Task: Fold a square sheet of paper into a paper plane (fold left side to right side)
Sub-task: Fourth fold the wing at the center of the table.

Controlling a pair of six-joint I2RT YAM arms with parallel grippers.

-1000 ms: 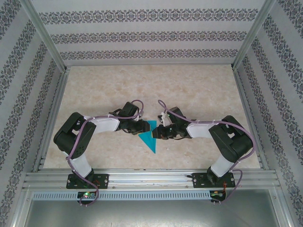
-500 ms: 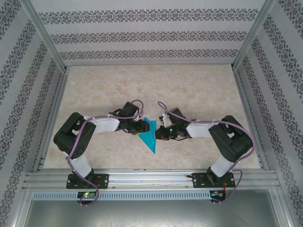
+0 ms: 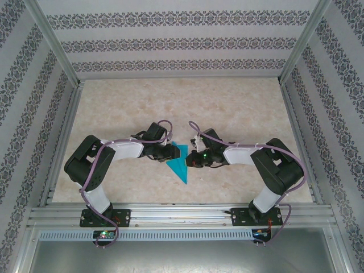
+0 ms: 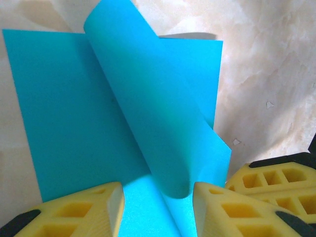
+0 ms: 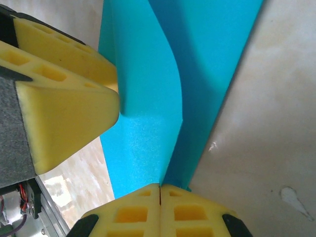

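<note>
1. Two claws and one sheet, listed left to right. The step in hand, as I judge it, is carrying the sheet's left side over to the right.
2. Left claw [image 4: 158, 210]: the jaws are part-open with nothing clamped. Its yellow pads [image 4: 81, 210] stand apart, one on either side of the paper. It probably serves best as an anchor, pressing the flat layer down so that it cannot slide.
3. Square sheet of paper [image 4: 69, 113]: teal and thin. It lies flat on the table [image 3: 244, 114], directly ahead of the left claw's tips and running in between them. In the overhead view it sits between the two claws and reads as a triangle.
4. Lifted flap [image 4: 148, 89]: it rises off the flat layer in a soft roll and runs back between the left claw's pads. Earlier folds already shape the sheet to a point, but this one is not creased yet.
5. Right claw [image 5: 160, 205]: the pads are closed flush. The flap's low corner meets their seam and appears to be pinched there. A pad of the left claw [image 5: 64, 98] stands close alongside the flap.
6. Handling note (a judgement):
   - Draw the pinched corner across in a low arc towards the right claw's own side.
   - Match edge to edge before flattening the roll.
   - Move slowly, since thin paper drags or buckles easily.
   - Watch the neighbouring pad, which crowds the flap's path.
</note>
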